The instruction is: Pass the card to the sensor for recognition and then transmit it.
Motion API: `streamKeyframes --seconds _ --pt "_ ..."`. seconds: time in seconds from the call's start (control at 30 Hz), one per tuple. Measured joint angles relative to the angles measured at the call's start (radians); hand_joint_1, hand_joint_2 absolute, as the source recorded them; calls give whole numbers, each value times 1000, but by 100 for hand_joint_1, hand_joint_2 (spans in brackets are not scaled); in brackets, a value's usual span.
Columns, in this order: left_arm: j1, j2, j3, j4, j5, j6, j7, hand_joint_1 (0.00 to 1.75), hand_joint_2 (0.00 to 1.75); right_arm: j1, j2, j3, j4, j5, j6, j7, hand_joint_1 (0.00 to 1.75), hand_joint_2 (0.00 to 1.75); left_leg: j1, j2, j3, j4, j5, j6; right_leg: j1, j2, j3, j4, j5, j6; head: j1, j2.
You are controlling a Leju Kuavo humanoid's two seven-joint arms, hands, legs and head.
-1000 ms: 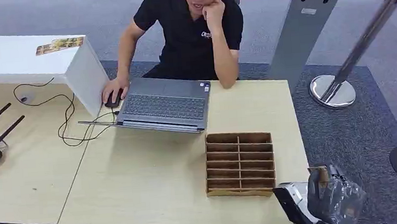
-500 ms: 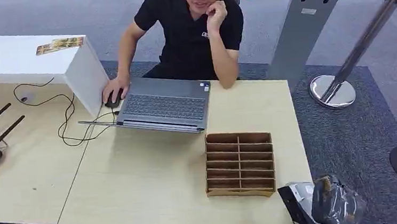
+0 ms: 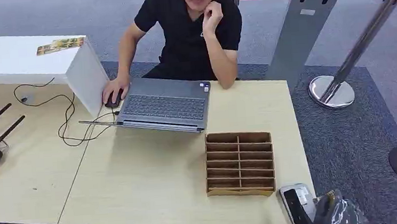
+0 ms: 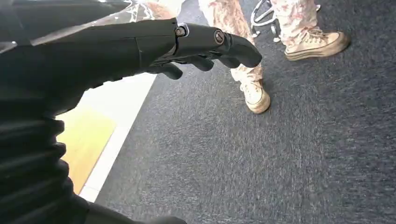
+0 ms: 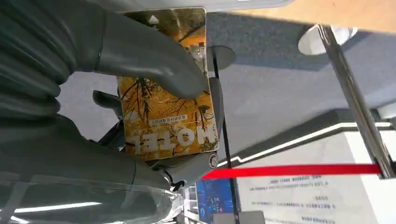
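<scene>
Hotel card, orange with printed trees, sits pinched between the thumb and fingers of the right hand. In the head view that hand hangs past the table's near right corner, beside a cardboard slotted organizer. The left hand holds nothing, fingers loosely curled over carpet.

Bare tabletop lay open ahead of me, wide enough for a hand. The cardboard divider tray stood close beside my right hand. Farther on, the laptop and the person's forearm blocked the far edge.
</scene>
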Motion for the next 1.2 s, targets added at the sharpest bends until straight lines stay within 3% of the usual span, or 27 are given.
streamKeyframes --seconds 0.3,0.6,0.8,0.97,1.2 --pt "0 0 -8 0 9 0 -2 0 175 -7 -1 -2 22 -3 -2 -31 175 175 0 0 1 0 0 0 0 0 1 0 1 0 0 0" --pt "0 3 -17 0 10 0 1 0 175 -9 0 -4 -7 -19 -2 -131 175 175 0 0 1 0 1 1 0 0 1 0 2 1 0 0" --pt "1 3 -20 0 5 0 3 0 175 -8 -1 -4 -132 -8 -2 -233 175 175 -1 0 0 0 1 1 -1 0 1 0 2 1 0 0" --pt "1 3 -19 0 -7 0 3 0 175 -12 -1 -3 -283 -124 -2 -359 175 175 -1 0 -1 0 1 1 -1 0 1 0 2 1 0 0" --pt "1 3 -15 0 -13 0 3 0 175 -10 -1 32 -485 -167 -1 -400 175 175 -1 0 -1 0 1 1 -1 0 0 0 2 1 0 0"
